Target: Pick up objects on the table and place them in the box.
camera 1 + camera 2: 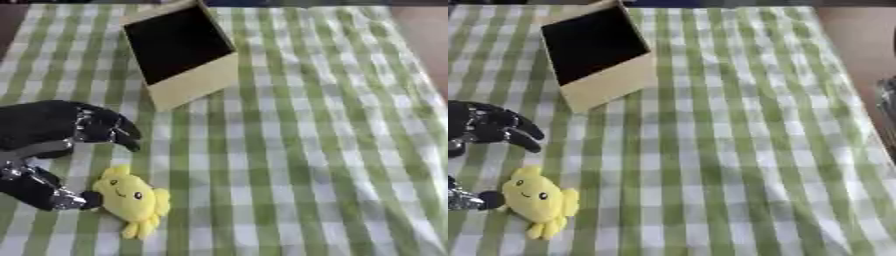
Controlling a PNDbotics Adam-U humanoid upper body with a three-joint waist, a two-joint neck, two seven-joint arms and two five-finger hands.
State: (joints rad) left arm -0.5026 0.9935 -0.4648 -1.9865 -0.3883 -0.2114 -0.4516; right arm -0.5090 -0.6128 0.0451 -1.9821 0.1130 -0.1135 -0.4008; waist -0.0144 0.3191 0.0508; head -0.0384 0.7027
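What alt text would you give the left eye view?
The robot's left hand reaches in from the left, fingers spread above a yellow plush toy and thumb tip touching its side. Farther back, an open cardboard box stands on the green-and-white checked tablecloth.

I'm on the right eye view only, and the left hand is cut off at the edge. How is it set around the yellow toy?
Observer: The left eye view shows more of the left hand. Its black palm sits up and to the left of the toy, not over it.
Operator: And the thumb, where does it come from?
Observer: The thumb runs in from the lower left, along the cloth, and its tip ends at the toy's left side.
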